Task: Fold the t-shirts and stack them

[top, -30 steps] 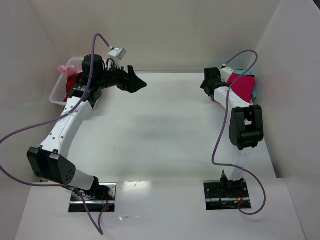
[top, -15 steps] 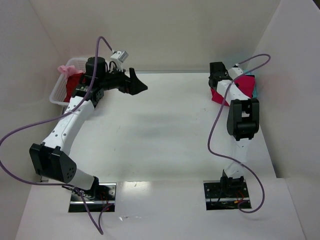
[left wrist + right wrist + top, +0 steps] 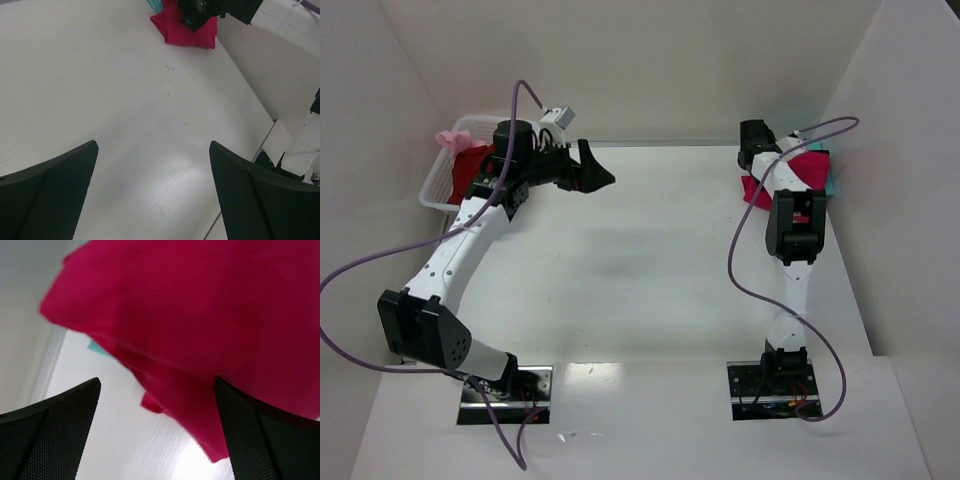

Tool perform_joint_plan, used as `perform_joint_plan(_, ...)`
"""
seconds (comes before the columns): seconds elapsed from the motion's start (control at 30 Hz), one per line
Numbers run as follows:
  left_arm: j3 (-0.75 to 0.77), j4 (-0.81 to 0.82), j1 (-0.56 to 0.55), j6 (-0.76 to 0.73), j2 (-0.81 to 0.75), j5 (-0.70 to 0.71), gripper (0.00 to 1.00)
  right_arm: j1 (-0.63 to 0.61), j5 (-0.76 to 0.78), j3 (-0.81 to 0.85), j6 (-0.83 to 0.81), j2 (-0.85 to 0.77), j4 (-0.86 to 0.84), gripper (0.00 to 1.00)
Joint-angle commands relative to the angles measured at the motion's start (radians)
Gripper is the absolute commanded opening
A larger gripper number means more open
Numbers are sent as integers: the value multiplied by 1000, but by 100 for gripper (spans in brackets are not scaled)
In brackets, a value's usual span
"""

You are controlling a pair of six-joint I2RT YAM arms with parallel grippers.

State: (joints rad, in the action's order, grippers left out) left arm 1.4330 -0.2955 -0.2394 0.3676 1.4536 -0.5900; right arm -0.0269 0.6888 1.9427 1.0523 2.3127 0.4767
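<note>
- Lying at the upper right of the top view, a crimson tee (image 3: 812, 172) is seen on the desk (image 3: 650, 260), close to the right wall.
- A teal tee (image 3: 831, 182) is glimpsed under it, only an edge being shown.
- The right end effector (image 3: 156, 385) is held close over the crimson tee with its fingers spread wide apart. Nothing is gripped, and whether the cloth is touched cannot be told.
- The left end effector (image 3: 594, 170) is held above the upper left of the desk, its fingers wide apart and empty.
- A basket (image 3: 435, 185) is set at the far upper left. A pale pink tee (image 3: 450, 138) is draped over its rim, and a dark red tee (image 3: 470, 160) is seen inside.
</note>
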Motion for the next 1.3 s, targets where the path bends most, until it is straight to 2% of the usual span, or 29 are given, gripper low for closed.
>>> perform_joint_plan(0.0,-23,29,-6,37,-42,25,100,25,38,-2,-33,10,5,100)
perform_joint_plan(0.13,-49,67,-15,60,-52,36,100,35,72,3,-107,7,-18,100)
perform_joint_plan(0.3,-80,76,-15,70,-64,36,100,77,51,-42,-225,-27,-164,100)
perform_joint_plan(0.5,-126,107,-15,70,-97,36,100,99,12,50,-356,-19,-145,100)
perform_joint_plan(0.63,-157,119,-15,79,-137,27,100,99,-69,-95,-434,-146,-295,100)
perform_joint_plan(0.73,-180,119,-15,79,-174,42,100,99,-130,-192,-478,-252,-342,100)
perform_joint_plan(1.0,-270,128,-15,67,-314,42,100,41,-57,-321,-515,-427,-380,100)
perform_joint_plan(1.13,-290,76,-15,13,-358,67,100,41,-25,-326,-525,-396,-380,92)
perform_joint_plan(1.23,-304,65,-24,-19,-395,93,100,32,-9,-252,-477,-314,-301,69)
perform_joint_plan(1.27,-315,53,-24,-28,-395,93,100,31,1,-222,-448,-294,-285,57)
